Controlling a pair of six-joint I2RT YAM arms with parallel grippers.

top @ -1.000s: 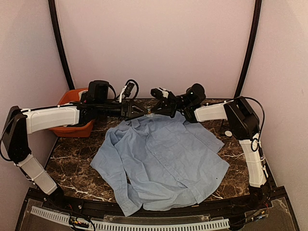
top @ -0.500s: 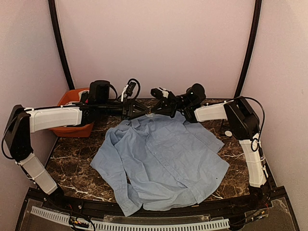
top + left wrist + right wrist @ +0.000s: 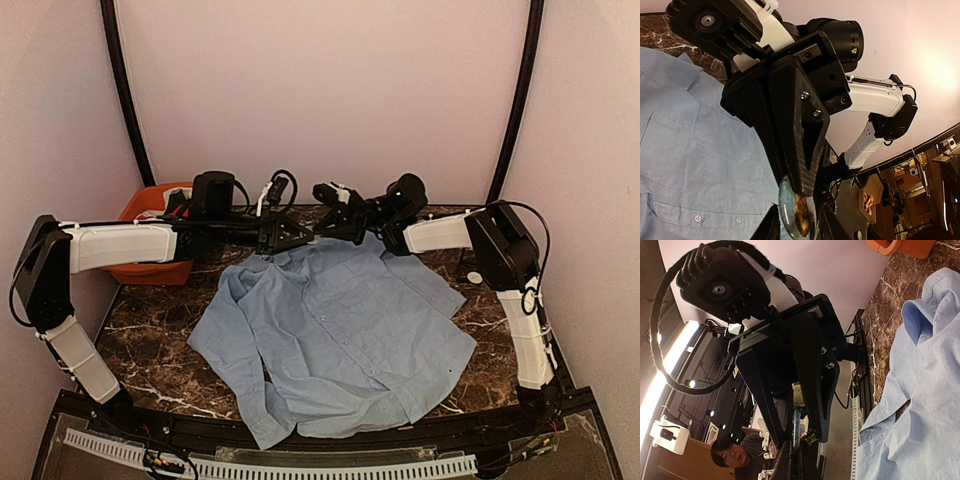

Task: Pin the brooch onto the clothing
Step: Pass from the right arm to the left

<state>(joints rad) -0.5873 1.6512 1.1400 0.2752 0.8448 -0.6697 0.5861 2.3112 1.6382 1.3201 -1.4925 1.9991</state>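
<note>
Pinched in the shut right gripper, high above the collar of the shirt: the brooch. Flanked face-on by the left gripper's narrow jaws; cannot tell whether touching. Shirt straight below.

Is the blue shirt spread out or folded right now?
Spread out: the shirt lies front up across the table, collar at the far edge, slightly wrinkled.

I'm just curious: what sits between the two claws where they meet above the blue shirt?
A small glassy oval brooch, right at their tips; it shows clearest in the left wrist view.
</note>
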